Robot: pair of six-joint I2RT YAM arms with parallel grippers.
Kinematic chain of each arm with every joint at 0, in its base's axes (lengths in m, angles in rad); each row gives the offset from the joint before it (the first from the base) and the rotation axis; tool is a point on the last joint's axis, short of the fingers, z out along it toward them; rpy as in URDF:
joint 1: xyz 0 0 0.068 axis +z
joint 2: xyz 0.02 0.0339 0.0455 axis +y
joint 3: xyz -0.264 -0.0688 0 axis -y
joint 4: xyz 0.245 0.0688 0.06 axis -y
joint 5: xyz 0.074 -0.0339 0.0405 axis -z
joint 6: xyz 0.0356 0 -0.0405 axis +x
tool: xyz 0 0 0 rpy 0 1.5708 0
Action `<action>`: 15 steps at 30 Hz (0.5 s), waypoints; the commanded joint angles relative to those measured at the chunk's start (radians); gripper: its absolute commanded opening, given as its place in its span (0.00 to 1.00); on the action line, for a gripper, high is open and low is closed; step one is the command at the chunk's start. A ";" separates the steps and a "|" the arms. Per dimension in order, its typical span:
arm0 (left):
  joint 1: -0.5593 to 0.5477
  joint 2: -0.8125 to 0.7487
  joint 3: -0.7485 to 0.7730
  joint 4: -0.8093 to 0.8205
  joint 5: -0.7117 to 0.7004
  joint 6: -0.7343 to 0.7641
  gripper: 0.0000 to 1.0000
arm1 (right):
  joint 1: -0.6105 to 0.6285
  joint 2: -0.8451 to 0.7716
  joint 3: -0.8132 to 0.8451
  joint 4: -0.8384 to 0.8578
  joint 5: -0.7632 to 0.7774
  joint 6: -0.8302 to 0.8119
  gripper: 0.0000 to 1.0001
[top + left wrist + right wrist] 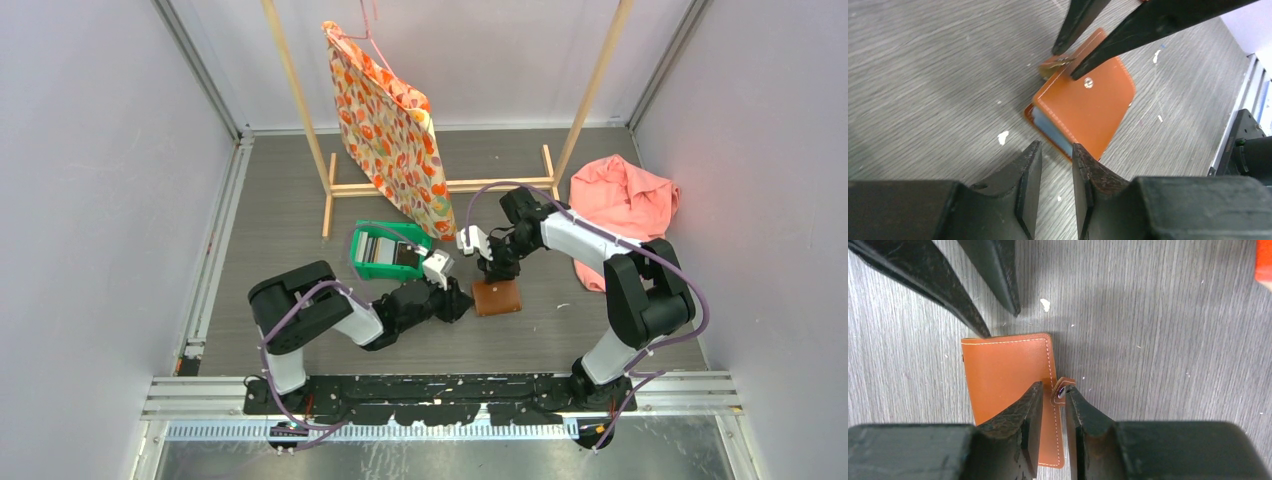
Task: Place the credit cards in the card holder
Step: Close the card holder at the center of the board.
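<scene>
right gripper (1053,388) jaws a crack apart astride card holder (1008,370) snap tab (1062,389), nothing pinched; left gripper (1056,147) likewise narrow, empty: pinch tab squarely before lifting.

Black arms (300,300) with white links (purple cables (697,300) looped alongside).
</scene>
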 commanded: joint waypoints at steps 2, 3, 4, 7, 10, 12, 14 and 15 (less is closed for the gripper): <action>0.013 -0.091 -0.019 -0.055 0.001 -0.040 0.32 | -0.008 -0.013 0.040 0.015 -0.025 0.029 0.29; 0.013 -0.100 -0.017 -0.066 0.008 -0.040 0.32 | -0.008 -0.009 0.044 0.014 -0.024 0.031 0.29; 0.013 -0.110 -0.014 -0.073 0.015 -0.038 0.33 | -0.007 -0.006 0.047 0.013 -0.020 0.034 0.29; 0.013 -0.125 -0.017 -0.076 0.027 -0.036 0.33 | -0.007 0.006 0.051 0.008 -0.007 0.033 0.28; 0.013 -0.132 -0.024 -0.067 0.038 -0.037 0.33 | -0.007 0.012 0.054 0.002 -0.009 0.032 0.26; 0.013 -0.138 -0.027 -0.057 0.050 -0.041 0.33 | -0.007 0.018 0.058 -0.001 -0.011 0.032 0.24; 0.013 -0.145 -0.026 -0.049 0.058 -0.048 0.33 | -0.007 0.026 0.065 -0.015 -0.009 0.027 0.23; 0.013 -0.146 -0.023 -0.048 0.060 -0.050 0.33 | -0.008 0.031 0.069 -0.020 -0.009 0.025 0.23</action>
